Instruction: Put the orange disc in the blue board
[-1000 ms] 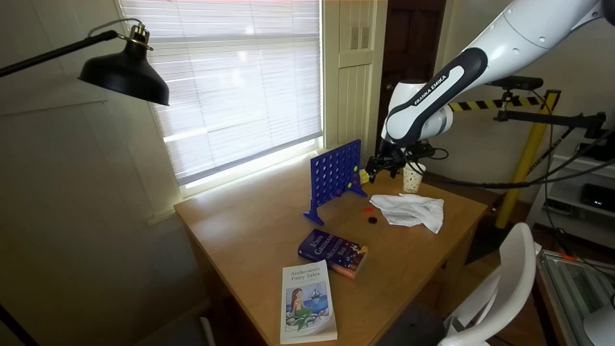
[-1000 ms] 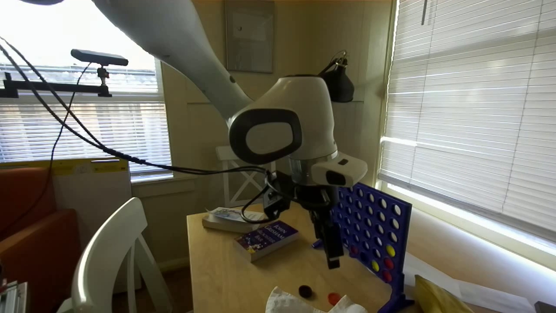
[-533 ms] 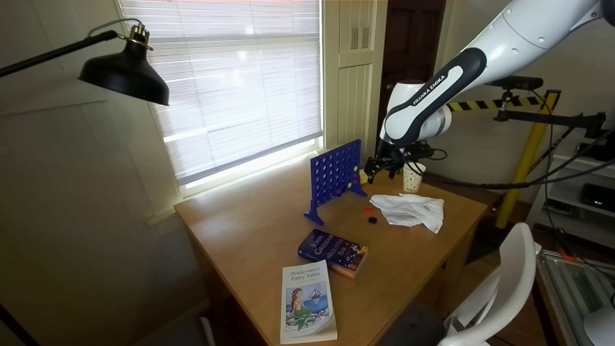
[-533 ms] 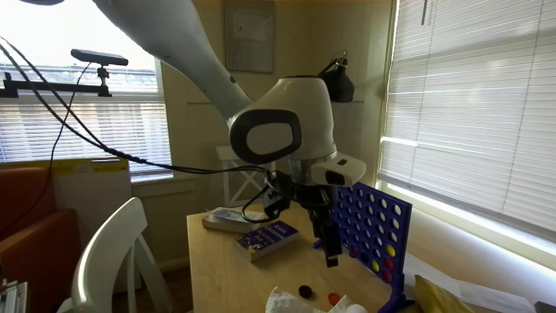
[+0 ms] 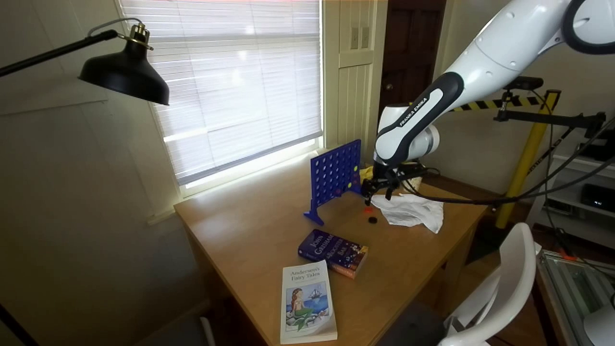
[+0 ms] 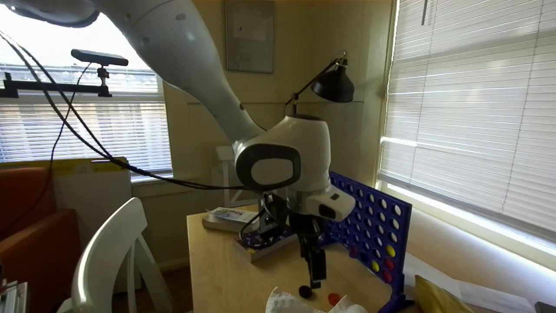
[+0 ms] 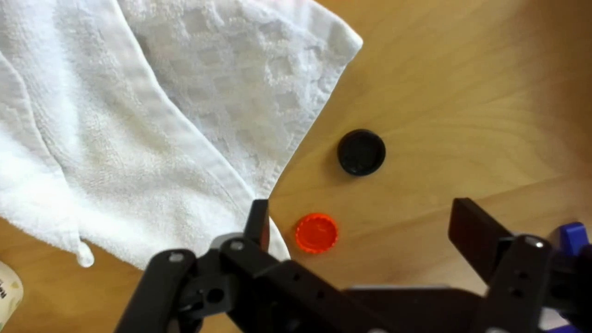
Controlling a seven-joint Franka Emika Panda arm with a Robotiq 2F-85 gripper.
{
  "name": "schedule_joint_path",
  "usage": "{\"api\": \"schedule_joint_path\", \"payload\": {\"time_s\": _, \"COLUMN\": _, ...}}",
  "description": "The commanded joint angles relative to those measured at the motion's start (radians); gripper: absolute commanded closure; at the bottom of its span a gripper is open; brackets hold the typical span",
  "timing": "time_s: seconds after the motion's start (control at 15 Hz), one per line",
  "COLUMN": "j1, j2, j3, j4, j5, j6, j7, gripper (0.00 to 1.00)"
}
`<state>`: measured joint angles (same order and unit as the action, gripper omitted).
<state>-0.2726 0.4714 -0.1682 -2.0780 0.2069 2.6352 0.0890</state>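
The orange disc lay flat on the counter, just beside the white cloth & near the black disc; it wasn't in the blue board yet. The end effector hung over the counter w/ its fingers wide apart & held nothing. In the wrist view, the orange disc showed btwn them, closer to the finger by the cloth. It looked like plastic, so prob. light, stiff, a bit slick & not easy to break. Best spot to grab was prob. the bumpy rim, one finger each side, down low. A bad grab could've pinched the cloth.
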Motion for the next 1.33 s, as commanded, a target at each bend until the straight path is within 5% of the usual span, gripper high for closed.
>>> {"api": "schedule_joint_path", "payload": {"time_s": 0.0, "j1": -0.04, "j2": 0.083, "j3": 0.028, "j4": 0.085, "j5": 0.038, "j6": -0.015, "j7": -0.029, "gripper": 0.0}}
{"api": "schedule_joint_path", "payload": {"time_s": 1.27, "j1": -0.107, "j2": 0.228, "j3": 0.099, "j4": 0.212, "j5": 0.085, "j6": 0.005, "j7": -0.048, "gripper": 0.0}}
